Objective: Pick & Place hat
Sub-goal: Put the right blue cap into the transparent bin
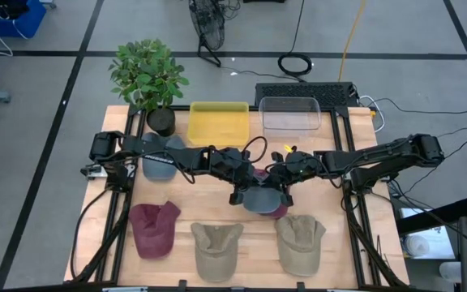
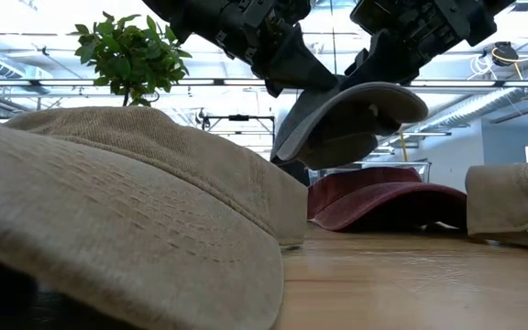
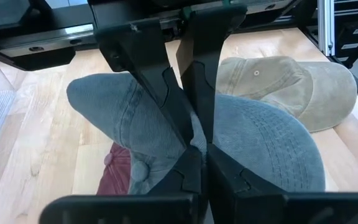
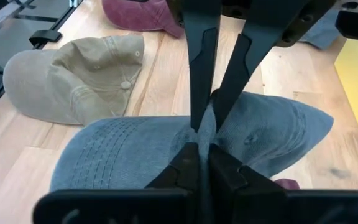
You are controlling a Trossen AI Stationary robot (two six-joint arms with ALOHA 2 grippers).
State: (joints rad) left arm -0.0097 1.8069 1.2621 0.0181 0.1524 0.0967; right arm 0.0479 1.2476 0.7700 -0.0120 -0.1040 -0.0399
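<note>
Hanging between the two arms near the middle of the worktop, a grey-blue cap is lifted clear of the wood, pinched from both sides at once. The left tool has its two dark fingers clamped tight on a fold of the cap's crown, and the right tool grips the same cap on another fold, its fingers squeezed together with only cloth between them. From table height the cap tilts in the air just under both tools, brim lowest toward the left tool's side. Directly beneath the tools, partly hidden by the raised cap, a dark red cap lies flat on the wood. Nearer the worktop's front edge from the tools sit two tan caps, one below the left tool and one below the right tool, and a maroon cap lies farther out on the left arm's side. Another grey cap rests under the left arm, back toward its base. Beyond the tools, at the far edge, stand a yellow tray and a clear bin side by side, with a potted plant at the far corner on the left arm's side.
</note>
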